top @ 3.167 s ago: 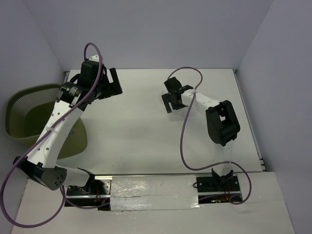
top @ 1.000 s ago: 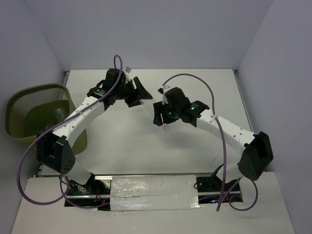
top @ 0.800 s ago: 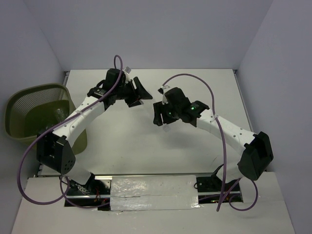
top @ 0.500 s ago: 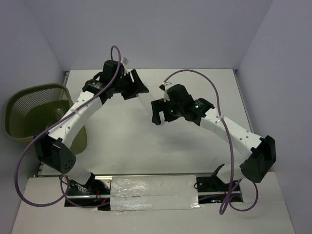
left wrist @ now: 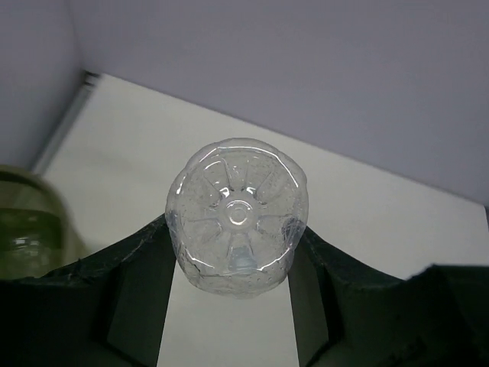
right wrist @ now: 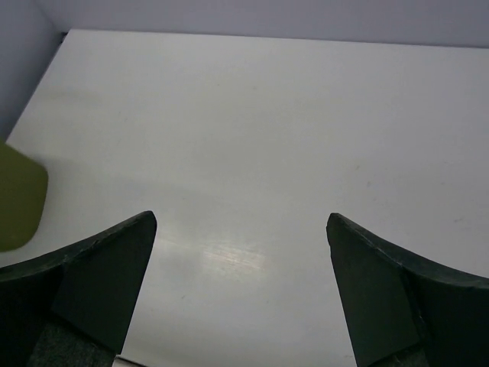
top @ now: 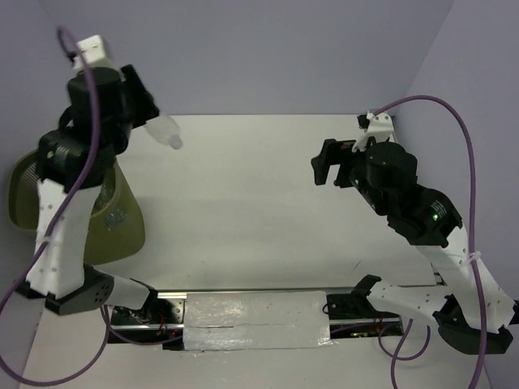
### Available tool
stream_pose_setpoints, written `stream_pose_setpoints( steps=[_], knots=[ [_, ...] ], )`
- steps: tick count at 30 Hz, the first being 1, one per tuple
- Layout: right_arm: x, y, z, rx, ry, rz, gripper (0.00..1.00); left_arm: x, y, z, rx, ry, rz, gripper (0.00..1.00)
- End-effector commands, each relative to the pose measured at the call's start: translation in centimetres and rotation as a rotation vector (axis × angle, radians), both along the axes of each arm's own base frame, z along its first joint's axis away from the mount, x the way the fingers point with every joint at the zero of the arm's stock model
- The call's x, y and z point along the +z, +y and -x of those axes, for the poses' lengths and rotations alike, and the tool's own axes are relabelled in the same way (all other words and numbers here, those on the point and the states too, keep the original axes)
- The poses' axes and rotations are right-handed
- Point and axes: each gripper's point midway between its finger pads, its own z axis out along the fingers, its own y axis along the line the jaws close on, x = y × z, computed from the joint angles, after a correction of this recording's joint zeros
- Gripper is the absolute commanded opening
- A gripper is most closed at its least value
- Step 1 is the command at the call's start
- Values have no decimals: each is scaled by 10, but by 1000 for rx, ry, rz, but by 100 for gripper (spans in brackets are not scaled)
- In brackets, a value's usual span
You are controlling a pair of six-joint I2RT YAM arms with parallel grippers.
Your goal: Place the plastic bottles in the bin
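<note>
At the far left we see the bin point(top: 20, 194), the olive-green wastebasket, low down beneath the raised left arm and partly hidden behind it; from the left wrist view a bit of its green rim shows to the left of the fingers. The left gripper point(top: 148, 113) is lifted high and clamped on a clear plastic bottle point(left wrist: 237, 216), its fingers point(left wrist: 145, 283) pressing the ribbed body from both sides. We look straight at the bottle's moulded base in the wrist view, and from above its capped end points away from the gripper, over the white table point(top: 268, 211). Well to the right, the right gripper point(right wrist: 241, 220) hangs in the air above the table with its jaws spread wide and nothing between them; a green edge of the bin shows far to its left.
</note>
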Motion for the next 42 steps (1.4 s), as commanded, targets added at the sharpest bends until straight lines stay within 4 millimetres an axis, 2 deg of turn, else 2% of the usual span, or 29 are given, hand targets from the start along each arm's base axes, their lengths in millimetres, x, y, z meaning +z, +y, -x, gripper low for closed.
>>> stream_pose_setpoints(
  steps=[1,2,3,5,8,9,10,12,13,14,15,16,17,18,19,22,23,24,25,27,29,30,31,34,42],
  knots=[
    [-2,-23,-11,-156,-10,19,100,50,91,61,322,-129,-126,0],
    [-1,-22,-11,-158,-12,12,100,56,103,71,368,-148,-135,0],
    [-4,-20,-12,-150,-7,9,100,67,123,91,452,-180,-144,0],
    [-12,-16,-13,-143,9,12,100,81,142,114,523,-226,-154,0],
    [-22,-9,-16,-128,37,21,100,89,170,144,676,-246,-189,0],
    [-23,-7,-17,-120,41,15,100,90,179,154,728,-250,-195,0],
    [-24,-5,-17,-116,44,11,100,82,190,163,820,-199,-265,0],
    [-27,-1,-19,-108,47,8,100,91,205,186,943,-257,-219,0],
    [-28,0,-18,-100,50,4,100,67,206,183,977,-91,-425,0],
    [-31,2,-19,-96,55,5,100,85,213,199,1041,-258,-222,0],
    [-31,3,-19,-96,54,4,100,81,216,205,1057,-261,-220,0],
    [-33,5,-20,-89,60,4,100,62,213,199,1041,-161,-347,0],
    [-35,5,-20,-88,63,7,100,58,214,202,1060,-163,-314,0],
    [-34,5,-20,-88,63,5,100,48,213,199,1041,-78,-412,0],
    [-35,5,-20,-86,64,7,100,48,211,196,1060,-148,-316,0],
    [-38,4,-19,-84,65,15,100,29,209,192,1063,-64,-400,0],
    [-40,4,-19,-84,67,20,100,25,210,196,1069,-60,-395,0],
    [-41,4,-20,-87,70,23,100,7,208,194,1044,63,-531,0],
    [-43,5,-20,-82,74,27,100,12,208,197,1067,-33,-383,0],
    [-44,6,-20,-80,75,23,100,-7,204,194,1050,42,-424,0],
    [-45,8,-20,-71,77,21,100,-15,200,191,1043,43,-409,0],
    [-45,8,-21,-71,75,19,100,-25,198,187,1022,77,-456,0],
    [-44,9,-21,-67,75,21,100,-26,198,188,1027,51,-413,0],
    [-48,9,-21,-69,80,32,100,-33,197,188,1015,69,-431,0],
    [-52,11,-24,-61,89,36,100,-55,187,172,978,105,-491,0]
  ],
)
